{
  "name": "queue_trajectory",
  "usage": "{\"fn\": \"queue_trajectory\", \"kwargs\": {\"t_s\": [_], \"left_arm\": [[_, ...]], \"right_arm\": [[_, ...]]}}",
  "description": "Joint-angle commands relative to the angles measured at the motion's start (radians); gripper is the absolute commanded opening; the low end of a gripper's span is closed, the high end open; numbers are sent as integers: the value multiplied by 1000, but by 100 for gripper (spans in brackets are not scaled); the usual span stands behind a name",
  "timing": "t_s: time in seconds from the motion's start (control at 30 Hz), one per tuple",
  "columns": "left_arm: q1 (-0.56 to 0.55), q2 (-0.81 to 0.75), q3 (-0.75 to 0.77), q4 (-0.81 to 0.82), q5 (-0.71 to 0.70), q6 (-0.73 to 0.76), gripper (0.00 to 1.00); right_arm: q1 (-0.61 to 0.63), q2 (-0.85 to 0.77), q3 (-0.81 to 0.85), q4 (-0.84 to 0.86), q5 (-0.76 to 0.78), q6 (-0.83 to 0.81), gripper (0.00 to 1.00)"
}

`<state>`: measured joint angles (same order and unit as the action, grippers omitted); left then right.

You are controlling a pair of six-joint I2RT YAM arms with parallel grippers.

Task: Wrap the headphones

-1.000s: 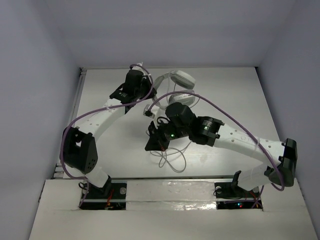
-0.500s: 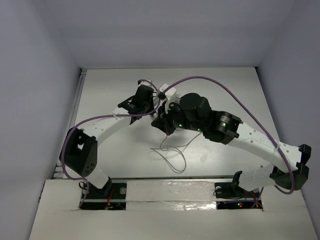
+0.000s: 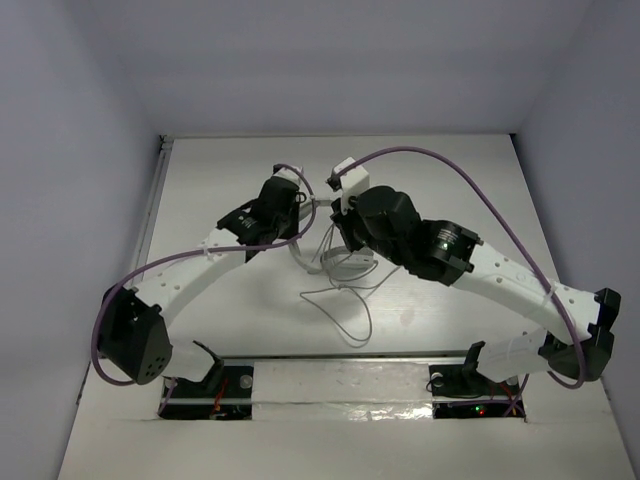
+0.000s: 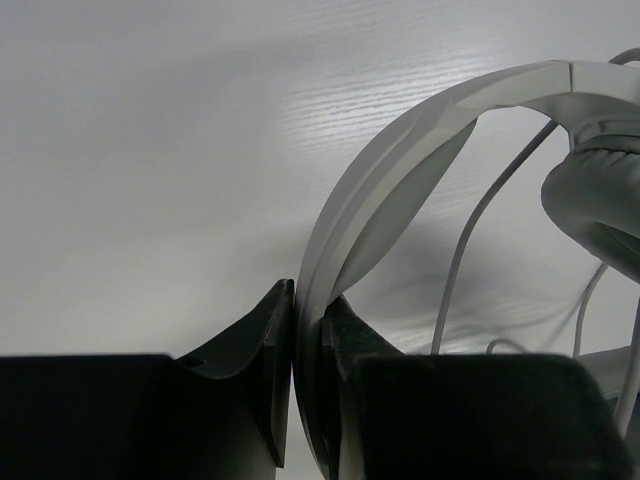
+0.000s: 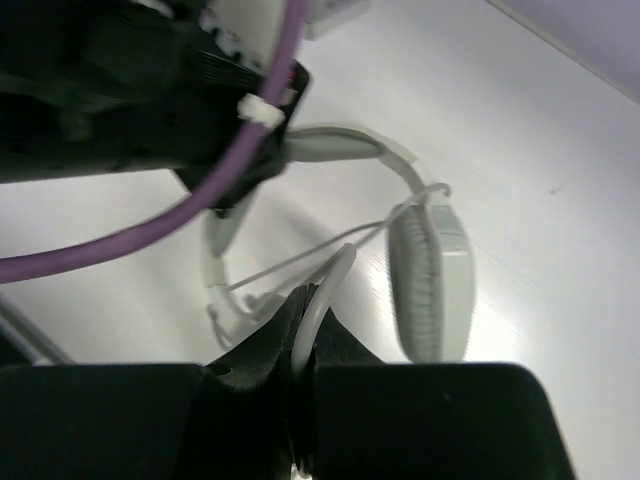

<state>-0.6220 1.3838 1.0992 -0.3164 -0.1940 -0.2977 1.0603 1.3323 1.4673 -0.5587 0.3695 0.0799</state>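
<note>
The white headphones [image 3: 338, 258] hang between my two grippers over the middle of the table. My left gripper [image 4: 308, 300] is shut on the curved headband [image 4: 400, 150], with one grey ear cup [image 4: 595, 200] at the right edge of that view. My right gripper [image 5: 312, 312] is shut on a white strand that looks like the cord, close beside an ear cup [image 5: 432, 275]. In the top view the left gripper [image 3: 296, 212] and right gripper [image 3: 335, 240] are close together. The thin cord [image 3: 345, 310] trails in loose loops on the table toward the near edge.
Thick purple cables [image 3: 440, 165] arc over both arms, and one crosses the right wrist view [image 5: 150, 235]. The left arm's black wrist [image 5: 130, 90] fills the top left of the right wrist view. White walls enclose the table [image 3: 220, 310].
The headphones have left the back of the table and now hang nearer the middle between the grippers. The left gripper moved nearer and lower; the right gripper rose from the cord loops up to the headphones.
</note>
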Motion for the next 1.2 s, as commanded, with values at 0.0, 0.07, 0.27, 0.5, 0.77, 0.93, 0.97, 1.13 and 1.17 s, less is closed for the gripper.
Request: {"fn": "queue_trajectory", "kwargs": {"t_s": [0.0, 0.07, 0.27, 0.5, 0.77, 0.93, 0.97, 1.13, 1.17], "left_arm": [[-2, -60, 44, -32, 34, 46, 0], [-2, -68, 50, -58, 51, 63, 0], [-2, -98, 25, -90, 158, 156, 0], [-2, -137, 25, -98, 189, 192, 0], [-2, -173, 60, -95, 315, 207, 0], [33, -192, 114, -96, 439, 207, 0], [45, -195, 125, -101, 450, 207, 0], [110, -218, 169, -78, 567, 187, 0], [120, -224, 177, -73, 585, 177, 0]], "right_arm": [[-2, 22, -19, -10, 146, -38, 0], [-2, 28, -19, -6, 161, -52, 0], [-34, 39, -38, 60, 229, -123, 0], [-52, 93, -104, 95, 379, -154, 0], [-198, 94, -128, 155, 392, -115, 9], [-258, 71, -131, 177, 307, -81, 16], [-270, 67, -142, 181, 298, -56, 16], [-332, 25, -212, 239, 159, 56, 20], [-347, 7, -231, 258, 135, 73, 20]]}}
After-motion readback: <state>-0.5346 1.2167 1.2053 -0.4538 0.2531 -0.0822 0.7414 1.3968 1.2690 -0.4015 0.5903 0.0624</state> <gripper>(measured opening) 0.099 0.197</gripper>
